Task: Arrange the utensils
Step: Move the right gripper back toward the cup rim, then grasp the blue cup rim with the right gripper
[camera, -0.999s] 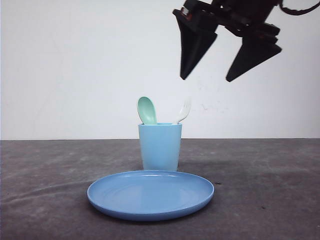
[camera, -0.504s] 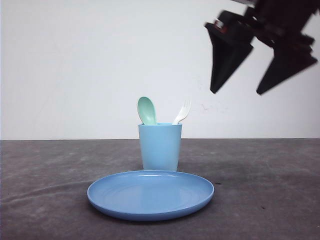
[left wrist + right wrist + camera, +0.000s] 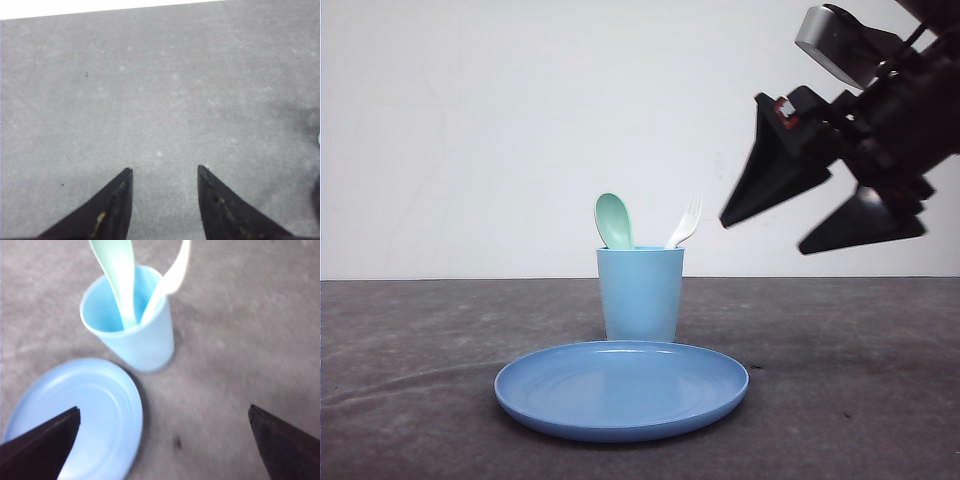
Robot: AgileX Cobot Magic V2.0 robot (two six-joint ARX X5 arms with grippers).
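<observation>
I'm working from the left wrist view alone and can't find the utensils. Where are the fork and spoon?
Observer: Both stand in the cup. In the front view the spoon is on the left and the fork on the right.
Operator: Is the right gripper holding anything?
Observer: No. The right gripper is open and empty, in the air to the right of the cup.
Operator: Anything else near the cup?
Observer: A plate lies on the table just in front of it.
</observation>
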